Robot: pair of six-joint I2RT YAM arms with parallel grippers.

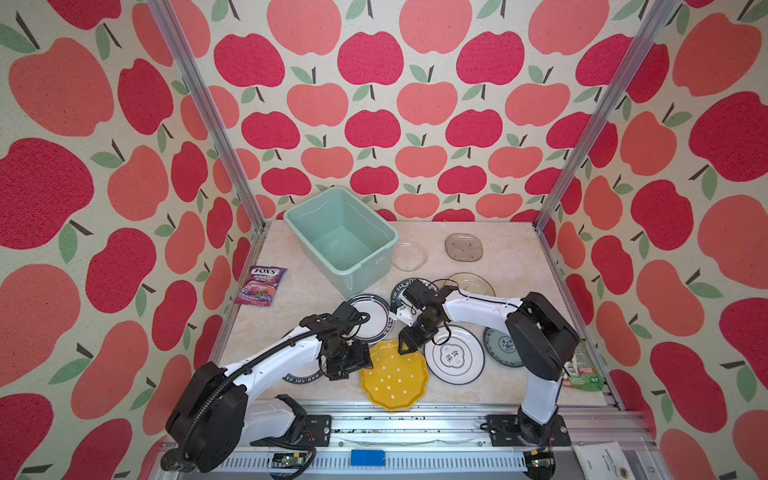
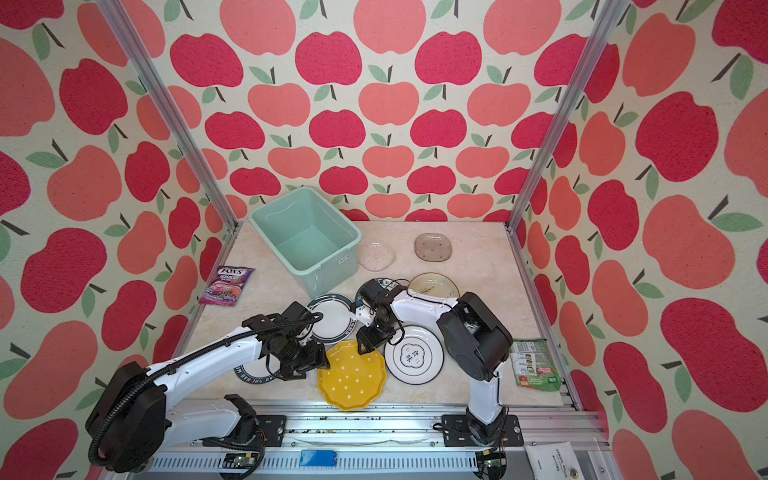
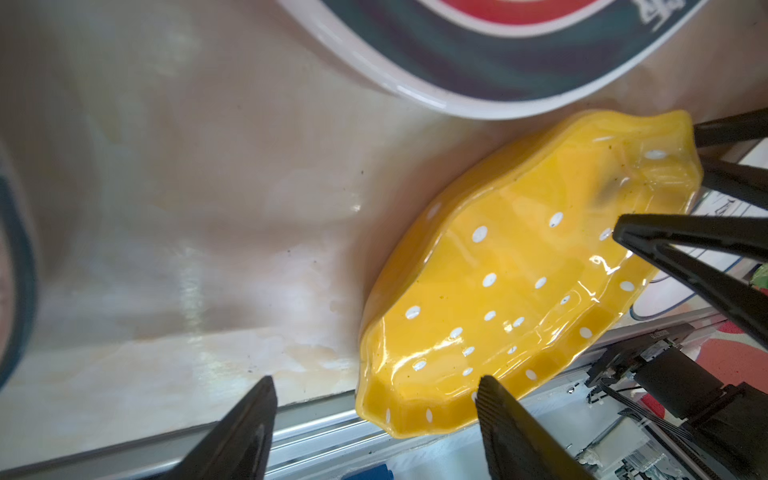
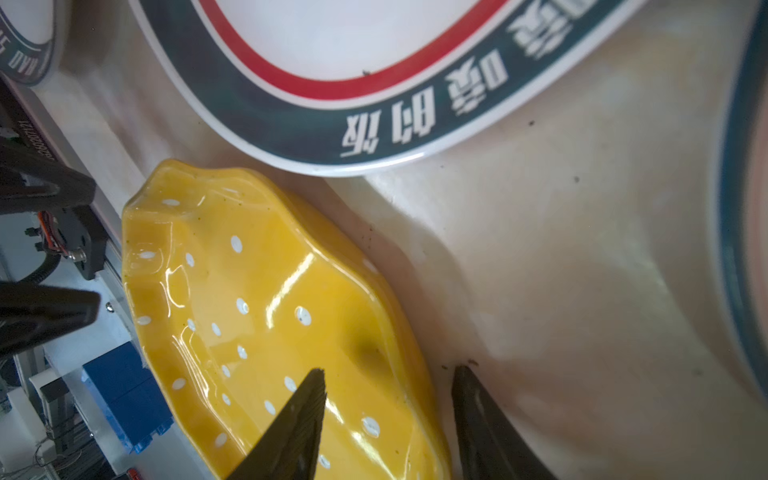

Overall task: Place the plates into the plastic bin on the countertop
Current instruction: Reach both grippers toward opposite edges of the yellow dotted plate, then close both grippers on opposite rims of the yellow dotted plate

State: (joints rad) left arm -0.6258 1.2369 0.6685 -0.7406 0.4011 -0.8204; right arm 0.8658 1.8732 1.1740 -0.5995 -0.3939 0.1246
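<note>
I have my left arm (image 1: 270, 361) stretched from its base toward the middle, wrist turned so the left gripper (image 1: 368, 365) points low to the right, jaws wide apart. My right arm (image 1: 486, 305) stands up from its base, folds at the elbow and reaches left. Its wrist bends down and the right gripper (image 1: 403, 351) points downward, jaws parted less widely. The two grippers sit near each other, not touching.

The yellow plate (image 3: 498, 291) is glossy glazed ceramic, the countertop (image 3: 208, 228) smooth marble-look, the bin (image 1: 316, 216) smooth plastic
</note>
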